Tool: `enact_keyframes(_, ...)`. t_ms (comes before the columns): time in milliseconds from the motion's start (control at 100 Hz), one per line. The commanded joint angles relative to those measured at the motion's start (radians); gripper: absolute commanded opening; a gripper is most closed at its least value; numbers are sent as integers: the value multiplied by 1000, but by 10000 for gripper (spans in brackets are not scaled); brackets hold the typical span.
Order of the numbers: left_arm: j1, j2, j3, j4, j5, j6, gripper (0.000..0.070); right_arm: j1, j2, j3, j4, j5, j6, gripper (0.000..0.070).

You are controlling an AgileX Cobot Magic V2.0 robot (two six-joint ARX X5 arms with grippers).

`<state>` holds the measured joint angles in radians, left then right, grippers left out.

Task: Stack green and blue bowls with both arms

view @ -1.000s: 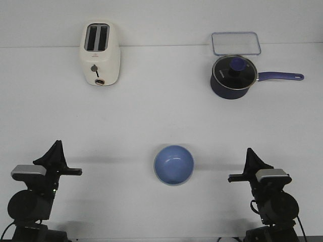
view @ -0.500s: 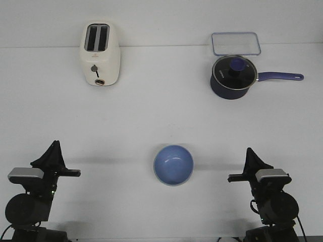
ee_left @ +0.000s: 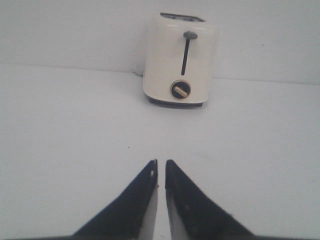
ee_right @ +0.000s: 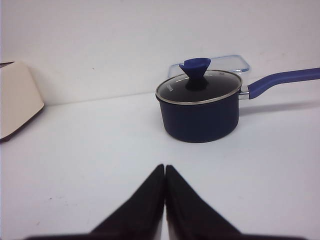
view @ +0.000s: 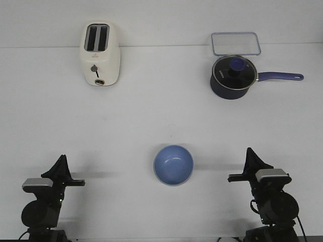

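Note:
The blue bowl (view: 173,164) sits upright on the white table at front centre, and a thin pale edge shows along its near rim. The green bowl does not show on its own in any view. My left gripper (view: 61,158) is at the front left, well left of the bowl, empty, its jaws almost together with a thin slit (ee_left: 161,161). My right gripper (view: 248,151) is at the front right, well right of the bowl, shut and empty (ee_right: 165,166). Neither wrist view shows a bowl.
A cream toaster (view: 100,53) stands at the back left and also shows in the left wrist view (ee_left: 181,60). A dark blue lidded saucepan (view: 233,76) with its handle pointing right stands at the back right, with a clear box (view: 235,43) behind it.
My left arm has moved lower. The right arm and the blue bowl have not moved.

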<state>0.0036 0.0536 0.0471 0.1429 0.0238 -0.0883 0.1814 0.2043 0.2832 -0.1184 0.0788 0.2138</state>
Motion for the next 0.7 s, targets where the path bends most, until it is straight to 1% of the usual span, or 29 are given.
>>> enact_keyframes(0, 3, -26, -11, 20, 2, -10, 15, 1, -1, -2, 14, 1, -6, 0)
enact_keyframes(70, 4, -53, -35, 23, 2, -8, 15, 1, -1, -2, 13, 1, -6, 0)
enact_keyframes(690, 5, -49, -33, 16, 2, -6, 15, 1, -1, -2, 13, 1, -6, 0)
